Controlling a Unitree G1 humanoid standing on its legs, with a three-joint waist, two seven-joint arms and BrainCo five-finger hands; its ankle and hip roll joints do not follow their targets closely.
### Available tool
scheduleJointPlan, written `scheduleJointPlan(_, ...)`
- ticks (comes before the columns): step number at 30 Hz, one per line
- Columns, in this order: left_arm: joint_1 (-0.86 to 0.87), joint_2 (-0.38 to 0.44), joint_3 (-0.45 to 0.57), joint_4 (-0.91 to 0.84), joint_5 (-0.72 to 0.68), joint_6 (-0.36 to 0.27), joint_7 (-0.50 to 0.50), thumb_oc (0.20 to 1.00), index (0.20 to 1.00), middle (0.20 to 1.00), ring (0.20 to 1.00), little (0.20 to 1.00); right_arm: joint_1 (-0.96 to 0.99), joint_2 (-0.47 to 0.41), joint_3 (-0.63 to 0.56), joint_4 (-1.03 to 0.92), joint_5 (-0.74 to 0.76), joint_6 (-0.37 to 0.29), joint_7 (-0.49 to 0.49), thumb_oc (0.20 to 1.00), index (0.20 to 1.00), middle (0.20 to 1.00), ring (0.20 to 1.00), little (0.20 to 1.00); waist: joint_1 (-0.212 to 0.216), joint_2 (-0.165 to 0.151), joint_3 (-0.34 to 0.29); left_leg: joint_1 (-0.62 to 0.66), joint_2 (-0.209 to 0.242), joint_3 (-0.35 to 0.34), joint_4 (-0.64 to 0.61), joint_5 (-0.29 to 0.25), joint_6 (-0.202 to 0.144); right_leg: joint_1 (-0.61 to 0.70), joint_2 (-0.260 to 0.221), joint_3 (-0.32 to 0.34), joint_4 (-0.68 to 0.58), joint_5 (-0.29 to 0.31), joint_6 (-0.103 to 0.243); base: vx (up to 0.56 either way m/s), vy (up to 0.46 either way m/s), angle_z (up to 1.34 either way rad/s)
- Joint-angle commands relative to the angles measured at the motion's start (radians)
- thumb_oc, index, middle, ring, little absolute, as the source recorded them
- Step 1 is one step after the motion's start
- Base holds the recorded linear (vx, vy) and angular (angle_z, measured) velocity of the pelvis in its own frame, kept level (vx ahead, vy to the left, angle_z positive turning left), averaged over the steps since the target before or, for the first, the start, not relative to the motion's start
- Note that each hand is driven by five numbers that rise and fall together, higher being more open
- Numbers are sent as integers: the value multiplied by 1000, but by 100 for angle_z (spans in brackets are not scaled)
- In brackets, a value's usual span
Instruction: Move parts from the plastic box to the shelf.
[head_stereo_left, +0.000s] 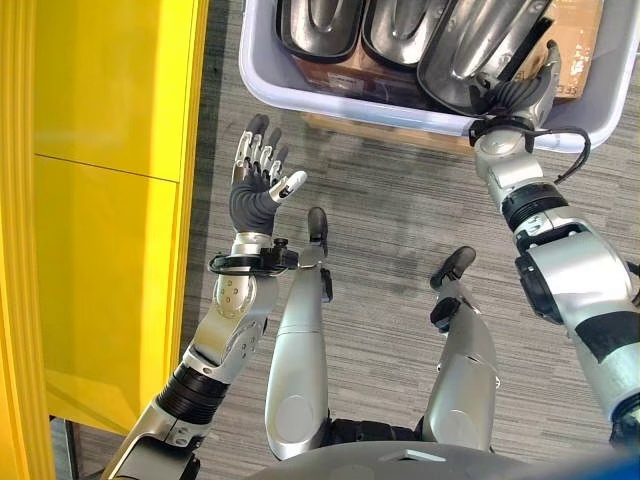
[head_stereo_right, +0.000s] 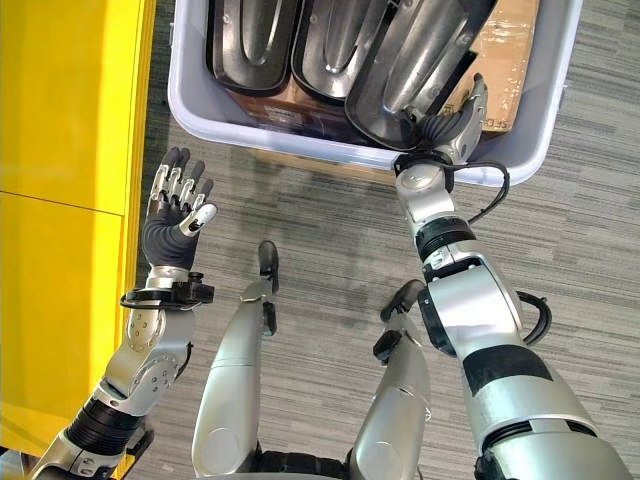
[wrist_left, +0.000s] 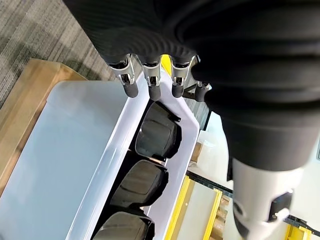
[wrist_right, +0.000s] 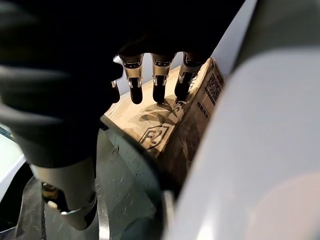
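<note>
Three dark glossy parts (head_stereo_left: 478, 45) in plastic box (head_stereo_left: 262, 80); right hand (head_stereo_left: 520, 98) against one, left hand (head_stereo_left: 258, 172) spread.

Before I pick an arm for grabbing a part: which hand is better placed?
Right. The right hand is already inside the plastic box against the nearest dark part; the left hand hangs open over the floor.

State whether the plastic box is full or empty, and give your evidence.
Neither: the box holds at least three dark parts side by side over cardboard. The right hand reaches in at one part; it is not gripping it.
</note>
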Motion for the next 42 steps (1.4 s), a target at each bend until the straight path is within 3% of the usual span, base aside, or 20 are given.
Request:
scheduleJointPlan(1,-16,33,-34,-114,7,-54,1,1000,1000,1000,1000,1000,38,-6,15,54,81,46,128,1000,1000,1000,1000,1000,55,30,-15,50,38,-21,17,-103,-65,-24,-64,115,90,-68,99,0,0,0)
scheduleJointPlan(2,-18,31,-35,-113,6,-54,2,1000,1000,1000,1000,1000,37,-7,17,54,82,47,130,912,912,912,912,912,56,29,-15,44,36,-24,19,-103,-63,-24,-63,115,90,-67,99,-3,0,4)
scheduleJointPlan(4,-23,30,-40,-114,8,-53,5,1000,1000,1000,1000,1000,28,-4,33,57,79,50,138,200,200,200,200,200,61,27,-15,36,29,-38,19,-102,-59,-29,-62,114,92,-67,98,2,35,6)
scheduleJointPlan(15,-29,25,-41,-116,9,-52,21,1000,1000,1000,1000,1000,3,17,72,32,84,44,155,200,200,200,200,200,76,6,-15,25,-14,-93,-2,-103,-33,-45,-56,127,87,-52,96,-9,36,-1)
scheduleJointPlan(27,-11,29,-25,-117,-4,-55,29,1000,1000,1000,1000,1000,16,71,63,-105,117,2,142,200,200,200,200,200,69,-14,-15,71,-29,-102,-20,-102,-21,-18,-49,148,67,-38,94,-10,23,0)
scheduleJointPlan(34,18,36,-11,-116,-19,-49,23,1000,1000,1000,1000,1000,54,85,27,-320,126,-36,104,200,200,200,200,200,59,-18,-15,123,-32,-88,-28,-100,-16,32,-51,162,54,-36,93,-13,4,0)
scheduleJointPlan(35,16,35,-7,-117,-19,-47,23,1000,1000,1000,1000,1000,59,82,16,-358,124,-42,96,200,200,200,200,200,53,-20,-15,108,-38,-84,-30,-73,-9,24,-55,158,41,-11,81,0,0,0)
scheduleJointPlan(36,20,35,-8,-116,-19,-47,24,1000,1000,1000,1000,1000,64,83,16,-359,124,-41,96,200,200,200,200,200,55,-19,-15,128,-34,-86,-28,-97,-14,39,-52,165,48,-32,92,-85,34,-3)
scheduleJointPlan(37,24,38,-1,-119,-17,-44,24,1000,1000,1000,1000,1000,79,74,6,-438,97,-41,81,200,200,200,200,200,48,-23,-15,123,-40,-79,-31,-75,-8,36,-55,163,36,-11,81,0,0,0)
scheduleJointPlan(42,43,40,13,-114,-10,-39,27,1000,1000,1000,1000,1000,165,61,-37,-659,30,-40,51,200,200,200,200,200,31,-34,-15,175,-34,-64,-47,-73,-5,75,-53,170,14,-4,81,-23,8,-3)
